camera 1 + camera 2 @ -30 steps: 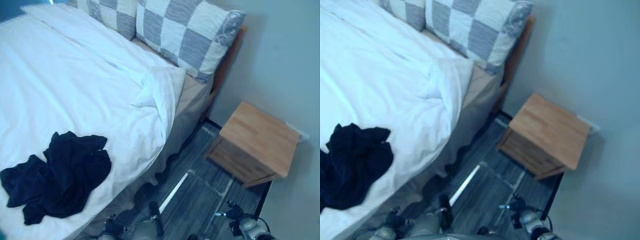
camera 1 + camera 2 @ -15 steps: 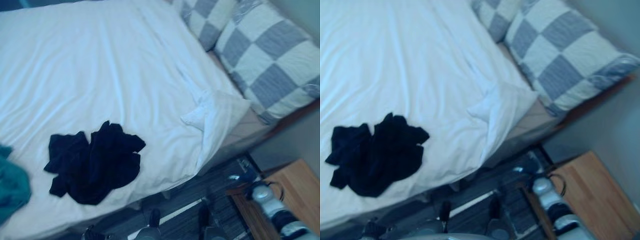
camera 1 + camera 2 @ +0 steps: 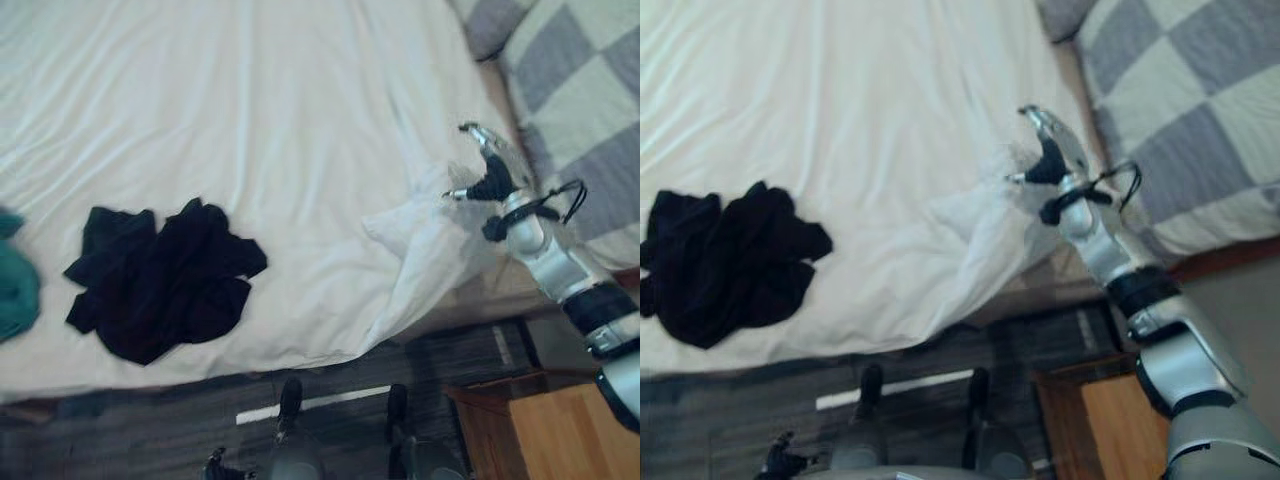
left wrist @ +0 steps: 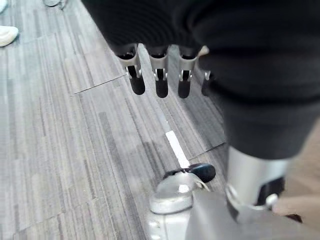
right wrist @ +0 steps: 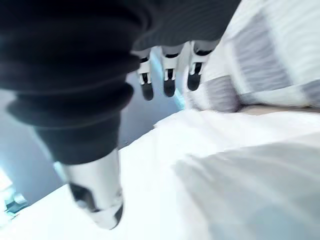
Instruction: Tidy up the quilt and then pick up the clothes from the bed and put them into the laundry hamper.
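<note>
The white quilt (image 3: 280, 130) covers the bed, and its corner (image 3: 425, 235) is bunched and folded near the bed's edge. A heap of black clothes (image 3: 160, 280) lies on the quilt near the front edge, with a teal garment (image 3: 15, 290) to its left. My right hand (image 3: 490, 175) hovers just above the bunched corner with its fingers (image 5: 169, 75) straight and nothing held. My left hand (image 4: 157, 75) hangs over the floor, fingers straight and empty.
Grey-and-white checked pillows (image 3: 590, 100) lie at the head of the bed, right of my right hand. A wooden nightstand (image 3: 560, 430) stands on the grey plank floor (image 3: 150, 440) by the bed's corner. A pale shoe (image 4: 7, 35) rests on the floor.
The camera has swung towards the bed. My right arm has risen from beside the nightstand and reached over the quilt's bunched corner. The clothes lie as before.
</note>
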You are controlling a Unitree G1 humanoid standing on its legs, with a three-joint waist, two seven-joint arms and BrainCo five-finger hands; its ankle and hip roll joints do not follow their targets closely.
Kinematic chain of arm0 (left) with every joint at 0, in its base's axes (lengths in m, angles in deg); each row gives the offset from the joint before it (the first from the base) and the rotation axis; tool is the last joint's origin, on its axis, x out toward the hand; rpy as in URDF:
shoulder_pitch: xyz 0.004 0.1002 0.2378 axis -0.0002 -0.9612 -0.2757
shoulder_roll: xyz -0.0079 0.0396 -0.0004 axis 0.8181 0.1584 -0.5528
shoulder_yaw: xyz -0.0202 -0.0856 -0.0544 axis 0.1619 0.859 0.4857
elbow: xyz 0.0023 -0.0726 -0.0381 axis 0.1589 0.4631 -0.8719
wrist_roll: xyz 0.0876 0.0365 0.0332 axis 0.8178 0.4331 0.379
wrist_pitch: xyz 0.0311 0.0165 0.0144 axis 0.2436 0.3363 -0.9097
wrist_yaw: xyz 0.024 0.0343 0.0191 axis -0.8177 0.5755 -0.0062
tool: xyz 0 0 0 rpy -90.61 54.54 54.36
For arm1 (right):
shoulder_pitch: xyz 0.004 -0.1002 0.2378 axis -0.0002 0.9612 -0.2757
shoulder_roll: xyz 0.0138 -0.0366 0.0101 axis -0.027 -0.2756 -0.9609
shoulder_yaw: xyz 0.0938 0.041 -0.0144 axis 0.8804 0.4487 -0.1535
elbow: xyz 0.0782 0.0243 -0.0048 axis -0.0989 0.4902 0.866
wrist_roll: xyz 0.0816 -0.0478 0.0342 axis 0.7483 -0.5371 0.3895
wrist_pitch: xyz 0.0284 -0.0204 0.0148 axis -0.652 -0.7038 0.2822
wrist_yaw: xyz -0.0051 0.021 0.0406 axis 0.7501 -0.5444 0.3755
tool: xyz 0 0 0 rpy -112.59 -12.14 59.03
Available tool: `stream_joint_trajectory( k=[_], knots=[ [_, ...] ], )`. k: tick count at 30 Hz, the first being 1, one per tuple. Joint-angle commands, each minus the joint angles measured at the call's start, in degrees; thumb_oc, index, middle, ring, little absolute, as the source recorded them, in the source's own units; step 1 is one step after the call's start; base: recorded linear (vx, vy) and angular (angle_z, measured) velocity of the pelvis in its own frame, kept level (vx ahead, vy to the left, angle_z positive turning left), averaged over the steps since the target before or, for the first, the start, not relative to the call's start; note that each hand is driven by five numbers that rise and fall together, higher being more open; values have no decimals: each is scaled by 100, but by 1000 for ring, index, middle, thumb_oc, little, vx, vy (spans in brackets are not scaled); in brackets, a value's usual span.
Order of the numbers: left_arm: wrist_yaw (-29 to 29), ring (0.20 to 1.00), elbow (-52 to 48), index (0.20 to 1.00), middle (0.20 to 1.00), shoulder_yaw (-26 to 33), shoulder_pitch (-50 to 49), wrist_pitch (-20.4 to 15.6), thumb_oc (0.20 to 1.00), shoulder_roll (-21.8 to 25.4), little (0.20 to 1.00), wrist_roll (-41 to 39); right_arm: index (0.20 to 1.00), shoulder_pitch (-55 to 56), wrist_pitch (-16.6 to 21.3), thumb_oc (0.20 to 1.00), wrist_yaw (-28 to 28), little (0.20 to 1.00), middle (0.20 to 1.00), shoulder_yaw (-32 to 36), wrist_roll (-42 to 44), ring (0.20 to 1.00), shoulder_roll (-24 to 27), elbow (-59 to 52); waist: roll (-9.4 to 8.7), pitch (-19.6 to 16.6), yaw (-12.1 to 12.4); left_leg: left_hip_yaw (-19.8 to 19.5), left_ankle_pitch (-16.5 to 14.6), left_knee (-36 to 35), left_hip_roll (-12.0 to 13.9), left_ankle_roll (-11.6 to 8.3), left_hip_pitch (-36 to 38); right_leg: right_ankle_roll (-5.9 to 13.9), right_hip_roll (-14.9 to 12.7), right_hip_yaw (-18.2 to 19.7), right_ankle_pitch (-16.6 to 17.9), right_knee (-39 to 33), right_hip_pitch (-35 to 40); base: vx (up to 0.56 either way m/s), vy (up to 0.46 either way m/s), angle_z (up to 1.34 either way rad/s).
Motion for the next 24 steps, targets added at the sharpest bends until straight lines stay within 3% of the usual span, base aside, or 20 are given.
stream_joint_trajectory(
  k=[1,2,3,8,10,12,13,14,17,22,24],
  knots=[
    [65,1000,193,1000,1000,-96,234,20,1000,303,1000,-315,1000,-522,105,1000,231,1000,1000,74,-81,1000,95,86,-307,198,217,507,-860,659,-219,42,214,325,-594,113,-685,0,79,-69,-48,71],
    [112,1000,341,1000,1000,-84,450,177,1000,290,1000,-307,1000,-484,76,1000,140,1000,1000,-47,-138,1000,-58,-30,-244,144,67,908,-857,466,-125,76,310,349,-547,18,-706,0,53,46,58,48],
    [36,1000,420,1000,1000,-8,372,92,1000,380,1000,-259,1000,-632,-41,1000,113,1000,1000,-205,-260,1000,-159,424,-117,157,117,995,-715,124,-117,75,464,345,-466,31,-636,0,-16,45,56,35],
    [60,1000,492,1000,1000,-107,317,24,1000,315,1000,-155,1000,-887,-260,1000,106,1000,1000,-459,-475,1000,-439,2074,-84,225,105,980,-490,-261,-41,6,678,371,-526,-80,-517,0,-70,-6,-8,13],
    [49,1000,474,1000,1000,-81,383,20,1000,352,1000,-153,1000,-774,-313,1000,82,1000,1000,-368,-414,1000,-465,2224,-83,228,61,986,-494,-272,-14,-6,723,385,-548,-46,-503,0,-57,4,0,9],
    [13,1000,455,1000,1000,-116,422,6,1000,371,1000,-103,925,-593,-350,925,75,925,925,-250,-397,925,-504,2380,-81,237,12,983,-526,-279,-18,-6,782,394,-580,12,-480,0,-47,0,0,0],
    [12,1000,455,1000,1000,-121,419,5,1000,376,1000,-103,787,-583,-348,787,78,787,787,-243,-399,787,-506,2380,-85,237,19,986,-528,-279,-18,-5,789,395,-580,14,-481,0,-42,7,36,-5],
    [-16,1000,430,1000,1000,-114,518,52,1000,328,1000,-9,200,179,-280,200,15,200,200,50,-376,200,-462,1941,-88,186,-165,1045,-628,-289,-37,5,924,438,-655,122,-423,0,-31,10,36,-9],
    [-32,1000,392,1000,1000,-91,575,81,1000,298,1000,44,200,699,-224,200,2,200,200,285,-425,200,-327,1400,-100,138,-280,1086,-689,-296,-54,15,1009,463,-689,181,-392,0,-20,19,35,-10],
    [-61,1000,273,1000,1000,-134,784,199,1000,153,1000,163,200,2484,-111,200,25,200,200,1483,-185,200,-249,88,-135,-82,-591,1180,-801,-300,-87,52,1225,511,-751,307,-345,0,47,26,32,-20],
    [-72,1000,267,1000,1000,-109,808,214,1000,144,1000,171,228,2735,-101,228,27,228,228,1648,-116,228,-277,106,-147,-125,-658,1192,-822,-298,-86,59,1267,515,-748,327,-341,0,72,33,22,-18]
  ],
)
